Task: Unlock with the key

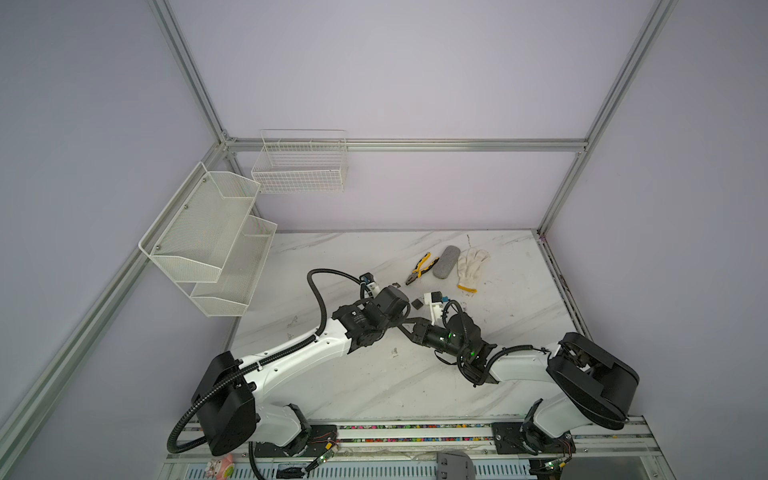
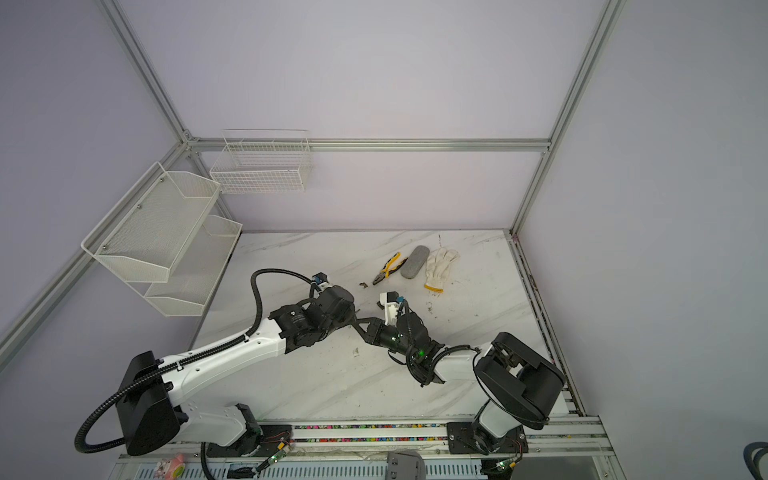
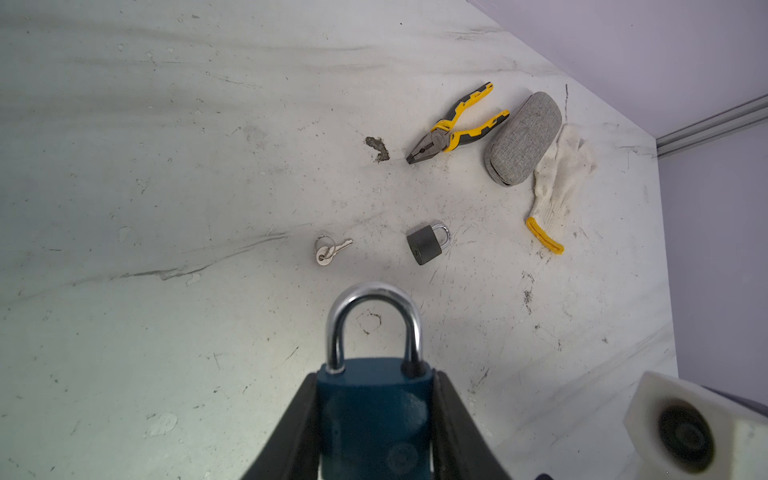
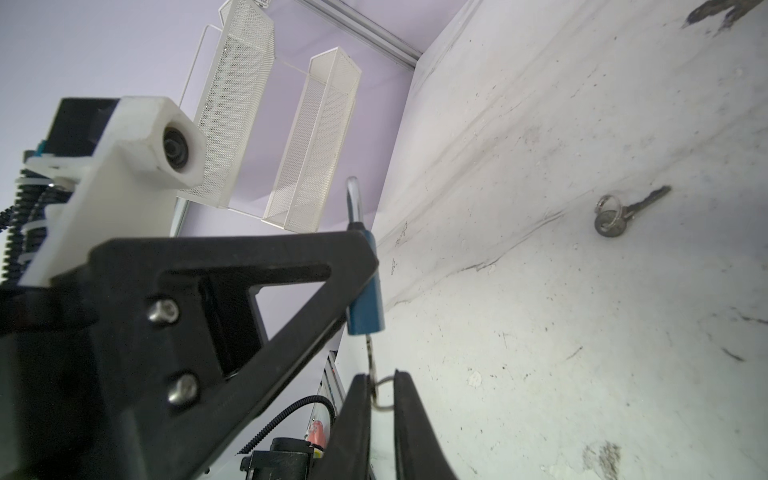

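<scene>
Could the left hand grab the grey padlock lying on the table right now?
Probably not: the left hand is full, shut on the blue padlock. Nothing lies over the grey padlock itself.

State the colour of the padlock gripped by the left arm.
Dark blue padlock; clearest in the left wrist view.

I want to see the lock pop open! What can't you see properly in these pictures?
- Keyhole of the blue padlock: left wrist view, deep in the left pincer, past the bottom edge.
- Head of the key: right wrist view, behind the right pincer; its grip is unclear.
- Blue padlock in both top views: hidden under the two pincers.
</scene>
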Tool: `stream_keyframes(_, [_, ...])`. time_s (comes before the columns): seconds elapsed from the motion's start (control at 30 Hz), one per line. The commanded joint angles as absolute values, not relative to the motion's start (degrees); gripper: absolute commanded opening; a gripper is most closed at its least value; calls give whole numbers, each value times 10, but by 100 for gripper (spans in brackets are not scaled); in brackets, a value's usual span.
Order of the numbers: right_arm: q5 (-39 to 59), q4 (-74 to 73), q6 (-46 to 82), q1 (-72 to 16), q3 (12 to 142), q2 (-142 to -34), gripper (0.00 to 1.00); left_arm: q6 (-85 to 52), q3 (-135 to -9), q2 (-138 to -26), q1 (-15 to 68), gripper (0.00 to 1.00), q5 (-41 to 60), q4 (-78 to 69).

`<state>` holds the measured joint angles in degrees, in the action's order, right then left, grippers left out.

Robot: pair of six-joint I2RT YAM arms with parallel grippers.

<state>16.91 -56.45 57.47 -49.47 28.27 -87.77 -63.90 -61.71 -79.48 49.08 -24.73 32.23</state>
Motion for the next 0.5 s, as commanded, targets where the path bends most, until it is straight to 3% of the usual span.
stream_keyframes(0.0, [165, -580, 577, -502, 296, -886, 13, -637, -635, -780, 488, 0, -259, 295])
stream_keyframes(0.47, [106, -556, 554, -502, 303, -862, 0, -637, -631, -773, 493, 0, -178, 290])
